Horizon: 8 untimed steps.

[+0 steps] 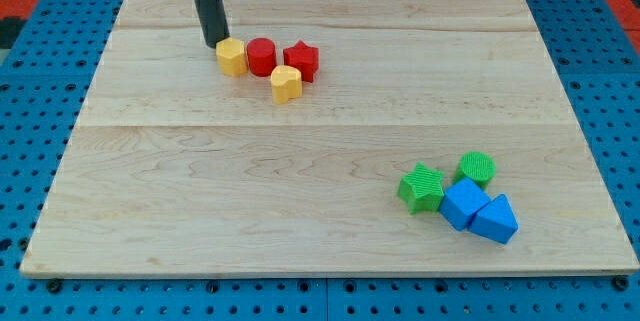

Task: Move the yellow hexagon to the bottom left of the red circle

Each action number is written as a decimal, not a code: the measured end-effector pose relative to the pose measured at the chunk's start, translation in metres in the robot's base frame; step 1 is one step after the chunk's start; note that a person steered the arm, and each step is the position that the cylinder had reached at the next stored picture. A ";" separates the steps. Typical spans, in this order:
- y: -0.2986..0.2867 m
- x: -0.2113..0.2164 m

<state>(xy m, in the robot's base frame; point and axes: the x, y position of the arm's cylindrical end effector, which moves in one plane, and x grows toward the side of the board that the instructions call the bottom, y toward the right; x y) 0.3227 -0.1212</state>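
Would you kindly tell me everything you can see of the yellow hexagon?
The yellow hexagon is a small, matte, plastic-looking block with a flat top, lying flat on the wooden board near the view's upper left. Its right side touches or nearly touches the red circle. My tip sits at its upper-left edge, seemingly in contact. The yellow heart lies apart, to its lower right.

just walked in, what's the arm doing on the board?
My tip sits at the upper-left edge of the yellow hexagon block, apparently touching it. That hexagon is directly left of the red circle block, pressed against it, not yet at its bottom left. A yellow heart block lies below the circle, a red star block to its right.
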 end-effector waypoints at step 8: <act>0.118 0.204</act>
